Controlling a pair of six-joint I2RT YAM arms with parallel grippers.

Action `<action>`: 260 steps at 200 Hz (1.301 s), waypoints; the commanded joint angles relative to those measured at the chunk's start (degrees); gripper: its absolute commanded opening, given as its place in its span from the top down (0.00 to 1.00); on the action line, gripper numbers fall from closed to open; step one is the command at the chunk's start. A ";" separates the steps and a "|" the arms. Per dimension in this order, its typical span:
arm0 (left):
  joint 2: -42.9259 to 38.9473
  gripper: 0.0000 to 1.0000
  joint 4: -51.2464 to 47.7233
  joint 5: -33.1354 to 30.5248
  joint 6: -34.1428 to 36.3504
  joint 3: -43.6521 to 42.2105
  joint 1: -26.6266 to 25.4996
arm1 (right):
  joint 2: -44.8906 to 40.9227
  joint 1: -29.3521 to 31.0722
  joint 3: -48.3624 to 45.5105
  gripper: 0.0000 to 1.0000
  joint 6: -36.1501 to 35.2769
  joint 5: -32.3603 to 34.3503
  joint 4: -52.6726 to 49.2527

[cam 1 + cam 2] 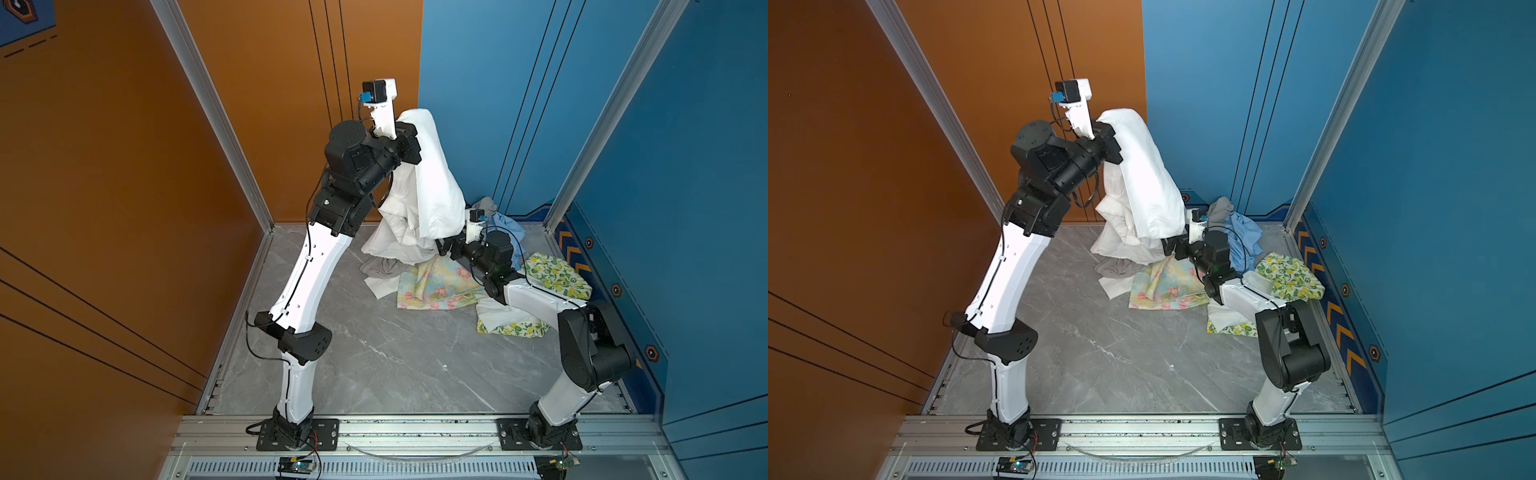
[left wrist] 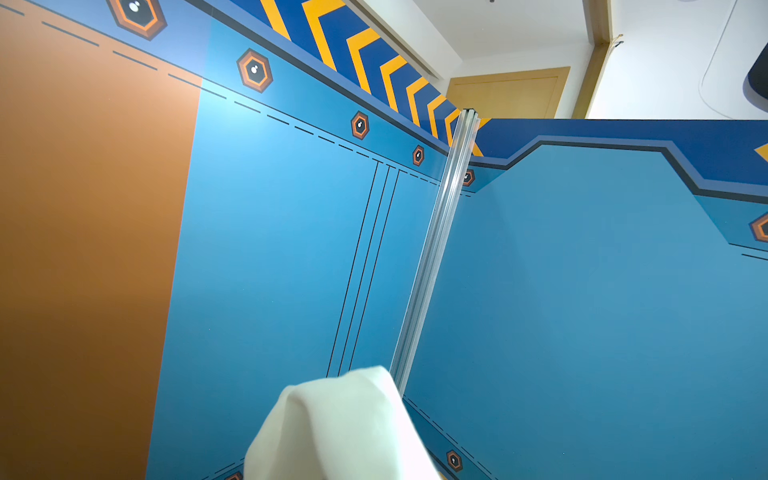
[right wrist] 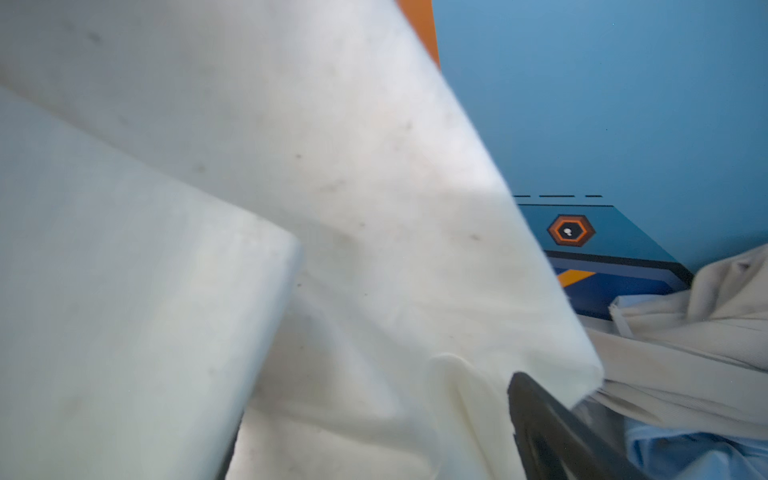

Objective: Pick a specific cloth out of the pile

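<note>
The cloth (image 1: pixel 432 183), a large plain white piece, hangs high above the table in both top views, and its lower folds reach down to the pile (image 1: pixel 440 286). My left gripper (image 1: pixel 409 133) is raised at the cloth's top and shut on it; fabric drapes over its fingers. The left wrist view shows mostly walls, with a white hump of cloth (image 2: pixel 340 424) over the jaws. My right gripper (image 1: pixel 441 247) is low beside the cloth's bottom edge and open. In the right wrist view the cloth (image 3: pixel 291 208) lies between the spread fingers, with one dark finger (image 3: pixel 540 424) showing.
The pile holds a grey garment (image 1: pixel 382 268), a pastel floral cloth (image 1: pixel 432 291), a lemon-printed cloth (image 1: pixel 552 276) and a light blue one (image 1: pixel 509 232). Blue walls (image 1: pixel 498 104) stand at the back and right. An orange wall (image 1: pixel 124 166) stands on the left.
</note>
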 commanded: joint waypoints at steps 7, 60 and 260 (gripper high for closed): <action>-0.84 1.00 2.46 0.92 0.32 -0.02 -0.26 | -2.03 0.66 -5.79 0.00 0.58 -2.48 10.79; 3.62 1.00 2.11 1.47 -1.68 1.77 -0.74 | -3.50 3.54 -9.34 0.00 -8.80 -1.81 9.33; -12.83 1.00 0.07 6.11 1.27 -29.71 6.94 | 1.78 2.87 30.21 1.00 -8.50 17.15 -10.65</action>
